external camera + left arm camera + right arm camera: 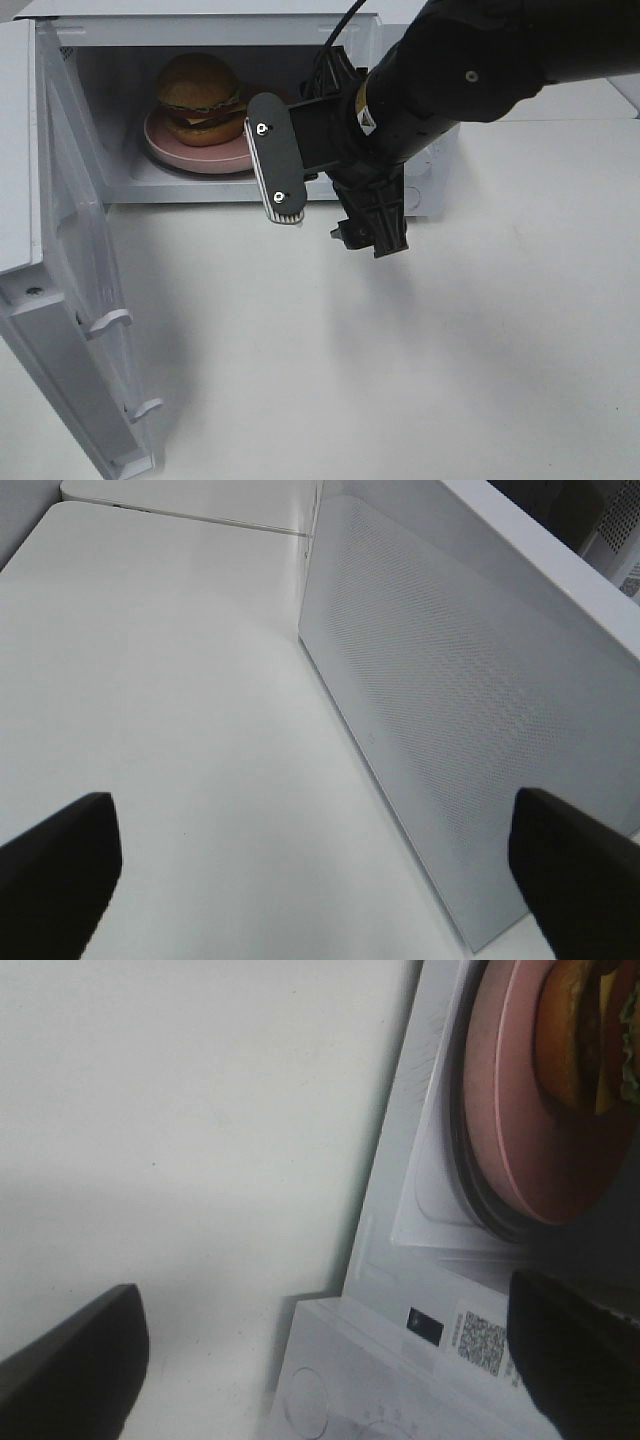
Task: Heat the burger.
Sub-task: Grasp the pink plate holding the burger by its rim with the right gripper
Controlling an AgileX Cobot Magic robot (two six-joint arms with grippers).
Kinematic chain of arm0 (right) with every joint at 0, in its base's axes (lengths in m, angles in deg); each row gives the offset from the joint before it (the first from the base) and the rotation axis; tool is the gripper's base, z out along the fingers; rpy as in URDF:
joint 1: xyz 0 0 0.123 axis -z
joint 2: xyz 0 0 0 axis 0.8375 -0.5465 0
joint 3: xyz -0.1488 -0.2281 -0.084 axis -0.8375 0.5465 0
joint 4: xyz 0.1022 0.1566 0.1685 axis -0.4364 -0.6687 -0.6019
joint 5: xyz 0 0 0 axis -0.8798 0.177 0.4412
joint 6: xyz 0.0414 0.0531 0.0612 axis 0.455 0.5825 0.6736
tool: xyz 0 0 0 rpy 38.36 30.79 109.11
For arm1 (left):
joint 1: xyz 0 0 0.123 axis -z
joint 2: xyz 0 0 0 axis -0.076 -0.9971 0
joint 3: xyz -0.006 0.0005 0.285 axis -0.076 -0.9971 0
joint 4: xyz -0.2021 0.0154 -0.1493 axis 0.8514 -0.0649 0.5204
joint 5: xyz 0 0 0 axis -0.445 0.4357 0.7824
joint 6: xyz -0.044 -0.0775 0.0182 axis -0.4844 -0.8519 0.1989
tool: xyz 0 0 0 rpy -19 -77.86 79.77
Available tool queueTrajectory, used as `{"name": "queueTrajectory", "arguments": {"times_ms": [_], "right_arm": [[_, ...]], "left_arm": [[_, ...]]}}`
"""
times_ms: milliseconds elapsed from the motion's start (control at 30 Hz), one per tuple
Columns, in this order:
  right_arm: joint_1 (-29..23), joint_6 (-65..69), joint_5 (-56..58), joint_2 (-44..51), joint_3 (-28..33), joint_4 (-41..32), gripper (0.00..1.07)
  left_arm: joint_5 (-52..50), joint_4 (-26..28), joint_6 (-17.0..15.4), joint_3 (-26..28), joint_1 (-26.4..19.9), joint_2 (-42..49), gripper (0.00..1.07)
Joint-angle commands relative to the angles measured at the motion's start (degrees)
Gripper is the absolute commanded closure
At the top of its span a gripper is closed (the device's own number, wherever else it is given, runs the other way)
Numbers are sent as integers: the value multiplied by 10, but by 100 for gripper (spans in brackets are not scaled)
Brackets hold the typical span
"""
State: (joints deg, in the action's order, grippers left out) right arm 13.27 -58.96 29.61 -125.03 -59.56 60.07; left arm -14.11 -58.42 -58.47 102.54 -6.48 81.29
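Note:
The burger (198, 98) sits on a pink plate (180, 150) inside the open microwave (420, 190). My right gripper (330, 215) hovers just in front of the oven's opening, right of the plate, open and holding nothing. Its wrist view shows the burger (585, 1035) on the plate (520, 1150) in the cavity, with the open right gripper (325, 1355) over the oven's lower front edge. The left gripper (315, 870) is open and empty beside the microwave's perforated side wall (450, 710). It is out of the high view.
The microwave door (60, 250) is swung wide open to the left, its handle side reaching the near left corner. A QR sticker (480, 1340) marks the oven's front panel. The white table (400, 360) stretches in front of the oven.

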Motion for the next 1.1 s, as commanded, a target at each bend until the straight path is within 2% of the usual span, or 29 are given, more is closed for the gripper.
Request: {"name": "queueTrajectory", "arguments": {"times_ms": [33, 533, 767, 867, 933, 1100], "right_arm": [[-1, -2, -10, -18, -19, 6, 16], [-1, -1, -13, -130, -132, 6, 21], [-1, 0, 7, -193, -205, 6, 23], [-1, 0, 8, -200, -214, 6, 23], [1, 0, 17, -230, -250, 6, 24], [1, 0, 23, -264, -285, 5, 25]], "left_arm": [[0, 0, 1, -3, -1, 11, 9], [0, 0, 1, -3, -1, 11, 9], [0, 0, 1, -3, -1, 11, 9], [0, 0, 1, -3, -1, 11, 9], [0, 0, 1, -3, -1, 11, 9], [0, 0, 1, -3, -1, 11, 9]]}}
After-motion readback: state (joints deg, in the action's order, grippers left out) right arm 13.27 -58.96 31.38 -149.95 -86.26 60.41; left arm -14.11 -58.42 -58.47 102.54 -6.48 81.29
